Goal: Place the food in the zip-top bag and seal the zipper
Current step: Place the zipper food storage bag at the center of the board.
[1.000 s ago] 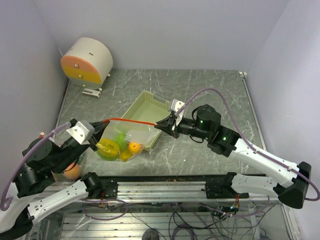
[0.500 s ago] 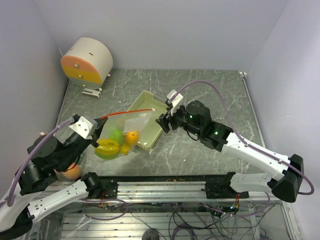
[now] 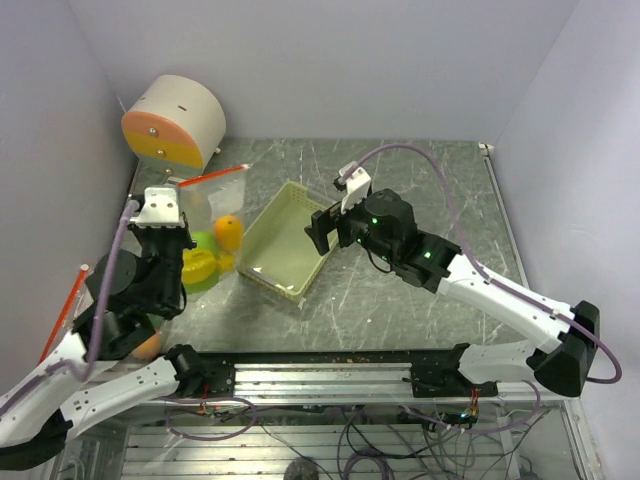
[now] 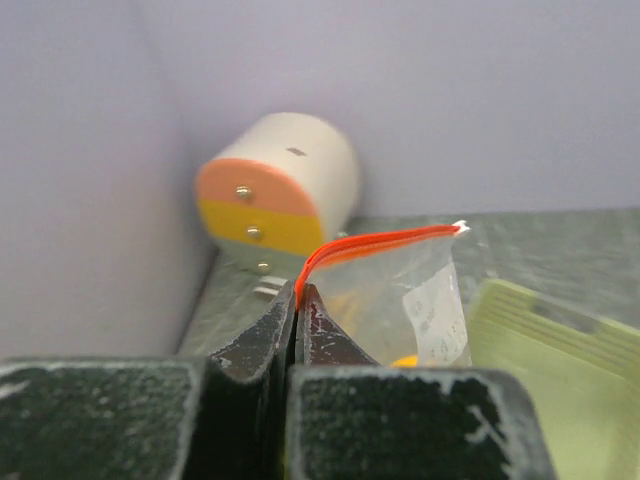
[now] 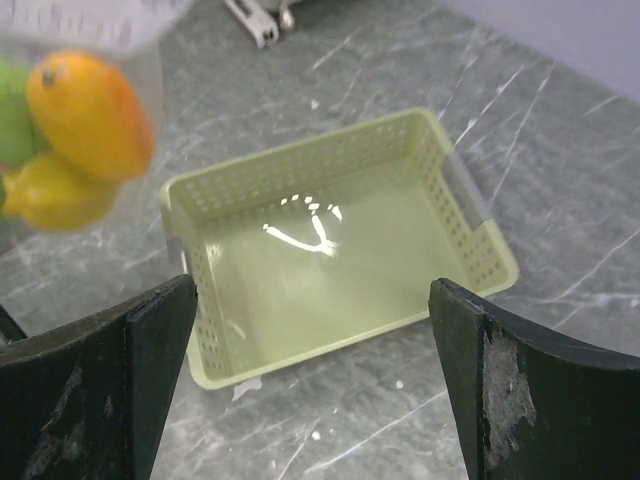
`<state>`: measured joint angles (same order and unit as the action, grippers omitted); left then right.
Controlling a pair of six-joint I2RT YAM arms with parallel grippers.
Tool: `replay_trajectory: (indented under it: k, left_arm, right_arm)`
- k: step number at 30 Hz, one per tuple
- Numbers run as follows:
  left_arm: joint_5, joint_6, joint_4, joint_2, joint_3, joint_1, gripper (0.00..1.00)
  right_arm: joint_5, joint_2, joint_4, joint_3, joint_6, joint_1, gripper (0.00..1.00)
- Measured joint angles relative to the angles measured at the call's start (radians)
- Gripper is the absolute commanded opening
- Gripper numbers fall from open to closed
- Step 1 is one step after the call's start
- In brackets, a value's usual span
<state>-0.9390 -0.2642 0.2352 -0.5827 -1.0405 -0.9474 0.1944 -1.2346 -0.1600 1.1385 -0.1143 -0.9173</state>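
The clear zip-top bag (image 3: 212,225) hangs from its red zipper (image 3: 213,176) at the left of the table. My left gripper (image 3: 179,188) is shut on the zipper's left end (image 4: 297,292). Food shows through the bag: an orange mango (image 3: 229,232), a green piece (image 3: 203,243) and a yellow piece (image 3: 198,266). Another peach-coloured piece (image 3: 147,345) lies on the table under my left arm. My right gripper (image 3: 320,229) stands open over the pale green tray (image 3: 262,271), holding nothing. In the right wrist view the gripper (image 5: 312,300) frames the tray (image 5: 300,165), with the mango (image 5: 88,100) at the upper left.
A cream drum with an orange and yellow face (image 3: 175,122) stands at the back left, also in the left wrist view as the drum (image 4: 280,190). Grey walls close in the table on the left, back and right.
My right gripper has let go of the zipper, opened wide and drawn back over the tray. My left arm has swung the bag up and toward the back left.
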Motion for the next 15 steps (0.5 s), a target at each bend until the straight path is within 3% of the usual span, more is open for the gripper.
replay_trajectory:
  k: [3,5,9,11,14,15]
  left_arm:
    - [-0.163,-0.125,-0.212,-0.029,0.082,0.000,0.08]
    - [-0.232,-0.192,-0.317,-0.049,0.119,0.000,0.15]
    - [-0.323,-0.200,-0.375,-0.098,0.120,0.006,0.52]
    - [-0.341,-0.140,-0.335,-0.127,0.114,0.021,0.66]
    - [-0.336,-0.010,-0.205,-0.158,0.101,0.063,0.94]
    - [-0.324,0.037,-0.156,-0.166,0.101,0.078,0.99]
  right_arm:
    - [-0.025,-0.036,-0.031,-0.001,-0.027,0.000,1.00]
    - [-0.042,-0.048,-0.049,-0.006,-0.043,0.000,1.00]
    - [-0.068,-0.049,-0.067,-0.009,-0.076,0.000,1.00]
    - [-0.075,-0.049,-0.078,-0.009,-0.093,0.000,1.00]
    - [-0.076,-0.049,-0.098,-0.009,-0.116,0.002,1.00]
    - [-0.075,-0.050,-0.107,-0.009,-0.126,0.002,1.00]
